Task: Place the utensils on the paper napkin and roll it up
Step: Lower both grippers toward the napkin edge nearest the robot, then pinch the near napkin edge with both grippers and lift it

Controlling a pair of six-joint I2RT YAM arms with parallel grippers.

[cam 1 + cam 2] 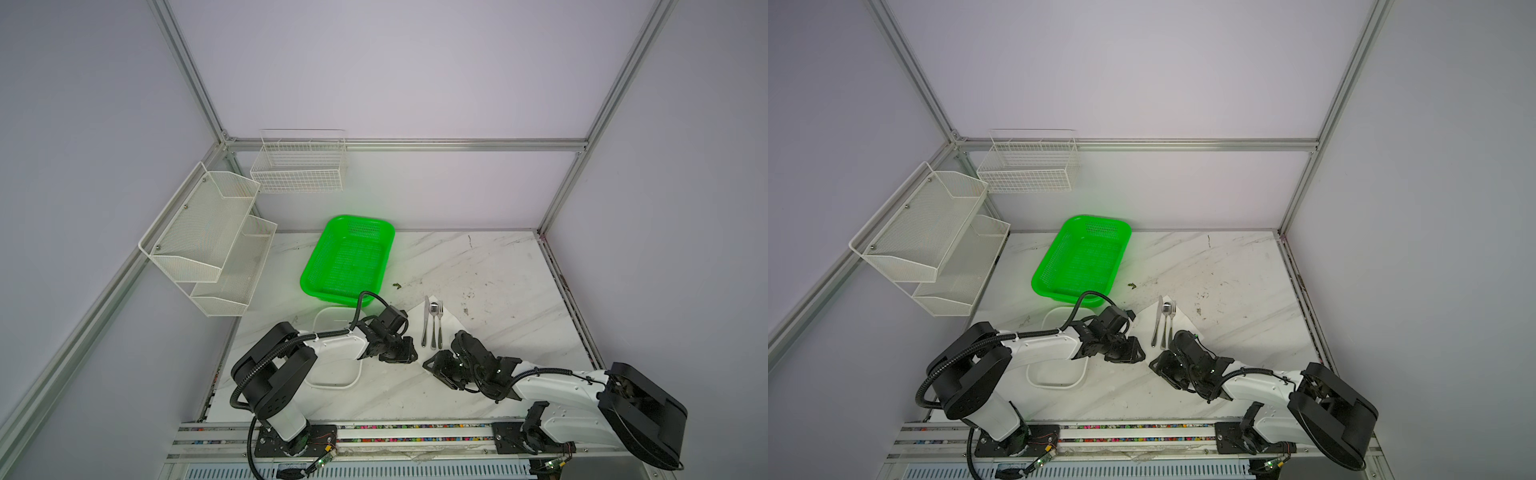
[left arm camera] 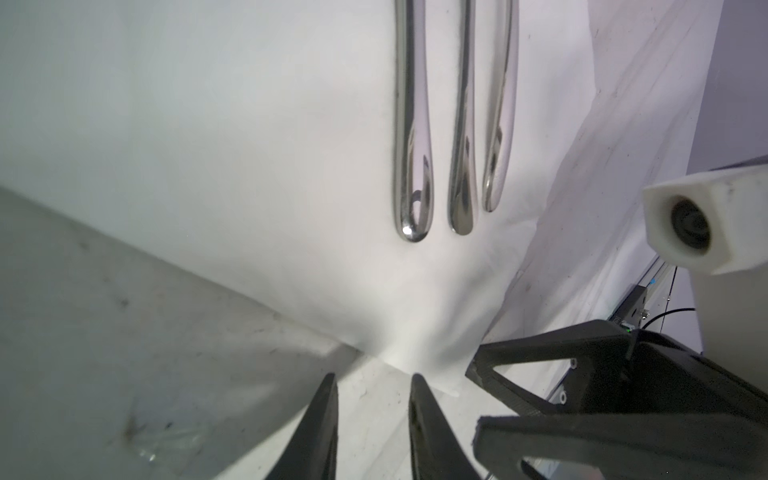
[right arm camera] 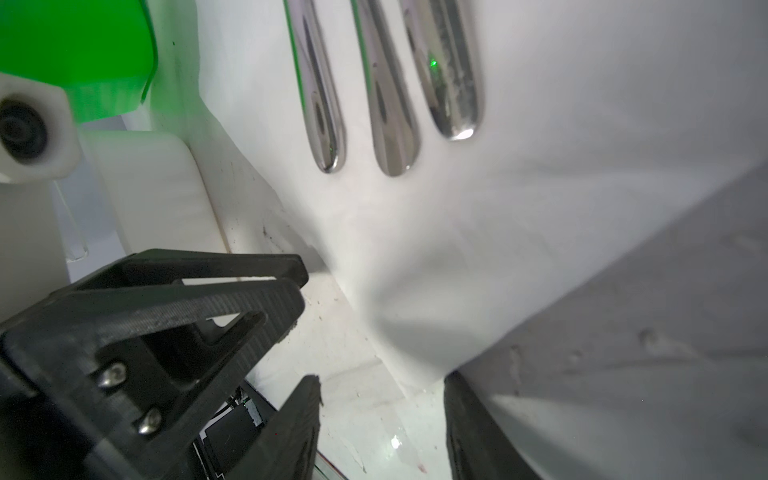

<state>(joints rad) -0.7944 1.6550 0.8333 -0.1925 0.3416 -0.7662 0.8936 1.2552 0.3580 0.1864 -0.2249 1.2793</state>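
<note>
Left pincer (image 2: 372, 380), right pincer (image 3: 380, 378) at near napkin (image 2: 291, 166) corner; utensils (image 2: 461, 124) lie beyond.

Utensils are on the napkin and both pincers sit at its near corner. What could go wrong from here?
1. The left pincer and right pincer crowd the same corner of the paper napkin; they could collide.
2. That corner lies low against the marble table, so a grasp may miss it or tear the thin paper.
3. The knife, spoon and fork lie loose side by side; a jerky first fold could scatter them.
</note>
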